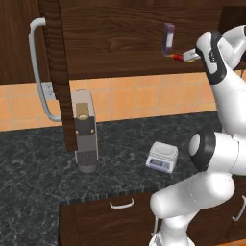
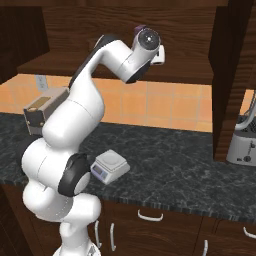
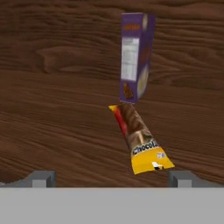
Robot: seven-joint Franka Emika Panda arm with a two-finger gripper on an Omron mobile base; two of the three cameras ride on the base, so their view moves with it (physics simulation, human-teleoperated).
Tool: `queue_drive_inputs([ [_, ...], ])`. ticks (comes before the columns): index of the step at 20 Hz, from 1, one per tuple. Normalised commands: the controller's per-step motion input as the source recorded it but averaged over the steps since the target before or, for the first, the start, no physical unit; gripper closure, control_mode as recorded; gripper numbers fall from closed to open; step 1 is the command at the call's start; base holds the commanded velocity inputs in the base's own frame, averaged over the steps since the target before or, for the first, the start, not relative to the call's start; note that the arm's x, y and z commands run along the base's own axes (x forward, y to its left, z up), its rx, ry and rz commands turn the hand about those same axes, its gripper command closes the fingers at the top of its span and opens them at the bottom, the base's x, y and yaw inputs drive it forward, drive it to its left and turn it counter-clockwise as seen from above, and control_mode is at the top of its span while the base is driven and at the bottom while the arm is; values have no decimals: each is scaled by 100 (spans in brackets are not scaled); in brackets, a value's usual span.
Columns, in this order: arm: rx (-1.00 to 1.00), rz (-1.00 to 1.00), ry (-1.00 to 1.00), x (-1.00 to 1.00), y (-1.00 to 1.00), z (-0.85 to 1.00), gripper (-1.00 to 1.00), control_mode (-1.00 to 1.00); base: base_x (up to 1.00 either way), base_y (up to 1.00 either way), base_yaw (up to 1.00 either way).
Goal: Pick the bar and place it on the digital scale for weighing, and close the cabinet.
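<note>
The tool [image 3: 112, 179] stood with its fingers wide apart, gripping nothing, just short of the bar [image 3: 139, 136]. The bar lay flat on the open cabinet [image 1: 120, 33] shelf, beside an upright purple box [image 3: 136, 56]. Below, the digital scale [image 1: 162, 156] sat on the table [image 1: 33, 163].

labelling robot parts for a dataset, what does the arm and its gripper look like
The arm is glossy white with rounded, bulbous links and dark grey to black bands at the joints. The gripper has two small, blocky grey finger tips. No cables or markings are visible.
</note>
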Motion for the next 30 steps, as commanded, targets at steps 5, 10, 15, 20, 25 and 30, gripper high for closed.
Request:
queue_drive_inputs([
  [5, 0, 0, 1, 35, -5, -14, -100, -100, 0, 0, 0],
  [10, 0, 0, 0, 37, -11, -11, -100, -100, 0, 0, 0],
  [15, 0, 0, 1, 31, -20, -2, -100, -100, 0, 0, 0],
  [20, 0, 0, 3, 18, -3, -12, -100, -100, 0, 0, 0],
  [25, 0, 0, 5, 5, 0, -34, 100, -100, 0, 0, 0],
  [30, 0, 0, 3, 13, 9, -35, 100, -100, 0, 0, 0],
])
